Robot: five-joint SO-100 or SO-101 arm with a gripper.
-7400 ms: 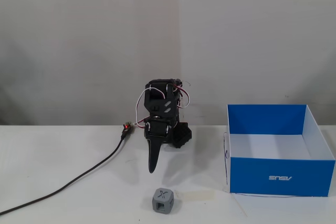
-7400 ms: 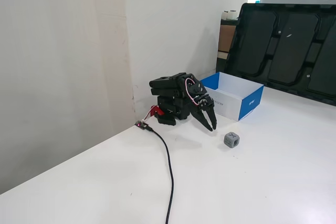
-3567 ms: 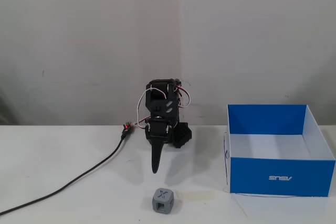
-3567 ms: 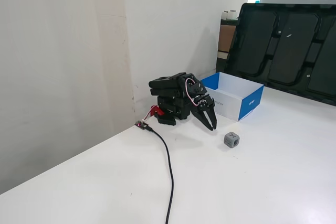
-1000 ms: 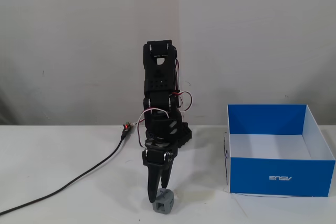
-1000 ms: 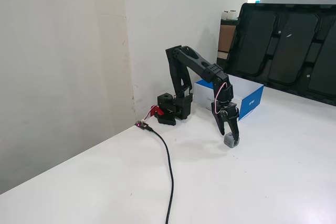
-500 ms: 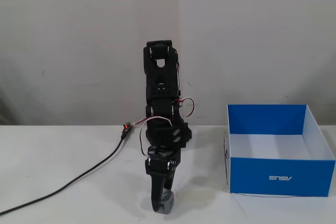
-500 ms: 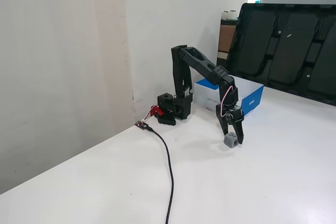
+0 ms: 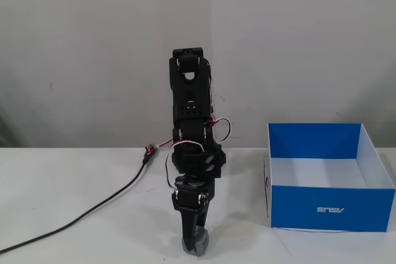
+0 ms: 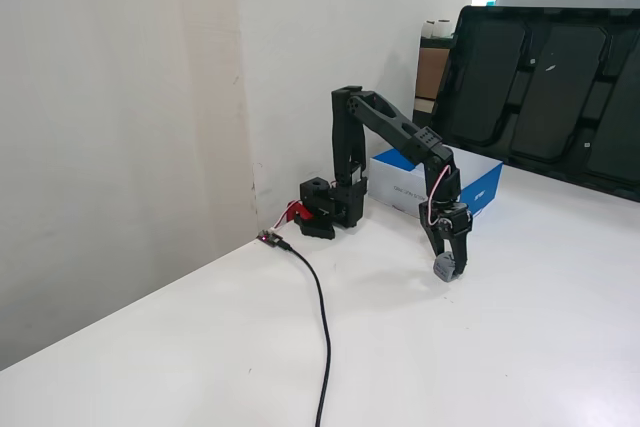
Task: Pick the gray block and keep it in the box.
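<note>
The gray block (image 9: pixel 199 243) is a small gray cube sitting between the fingers of my black gripper (image 9: pixel 194 243), low over the white table at the front centre of a fixed view. It also shows in the other fixed view (image 10: pixel 446 267), pinched at the gripper (image 10: pixel 449 265) tip just above or on the table. The gripper is shut on it. The box (image 9: pixel 331 207) is blue and white outside and inside, stands to the right of the arm, and is empty. In the other fixed view the box (image 10: pixel 482 187) lies behind the arm.
A black cable (image 9: pixel 93 208) runs from a small connector at the arm's base across the table to the left; it shows in the other fixed view (image 10: pixel 322 327) too. A dark tray-like panel (image 10: pixel 560 97) leans at the back right. A white wall stands behind the arm.
</note>
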